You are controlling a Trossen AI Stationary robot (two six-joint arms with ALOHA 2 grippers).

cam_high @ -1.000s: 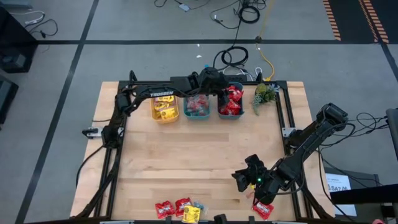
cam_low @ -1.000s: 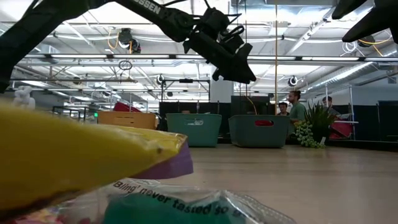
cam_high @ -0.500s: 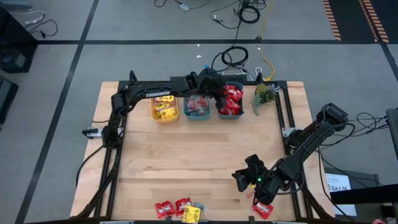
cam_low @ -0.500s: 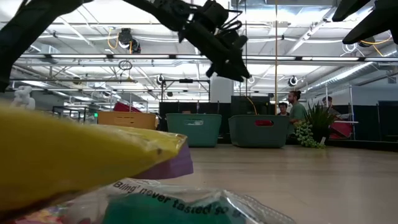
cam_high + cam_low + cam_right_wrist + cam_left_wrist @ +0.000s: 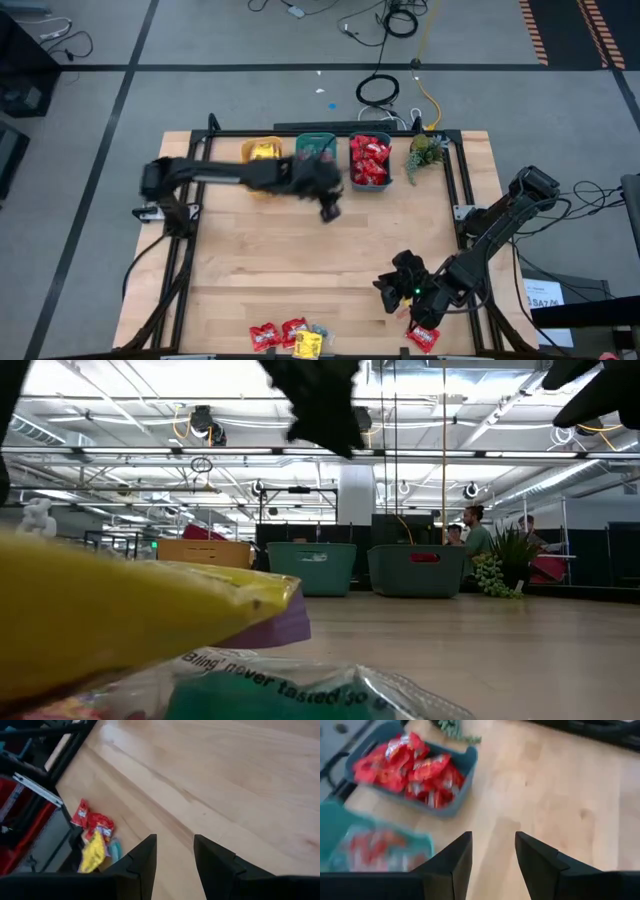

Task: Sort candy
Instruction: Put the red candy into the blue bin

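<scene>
The left arm reaches across from the table's left side, its left gripper (image 5: 492, 862) parted with nothing between the jaws. The right arm folds low at the right, its right gripper (image 5: 175, 862) likewise parted and empty.

Open, empty left tool (image 5: 492, 857); red candy (image 5: 412, 770) fills grey bin (image 5: 465, 772).

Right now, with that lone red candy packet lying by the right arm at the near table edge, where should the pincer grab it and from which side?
The lone red packet lies flat, apart from the candy cluster. Probably come straight down and pinch across its narrow middle. The right pincer, open and empty, hovers nearest.
</scene>
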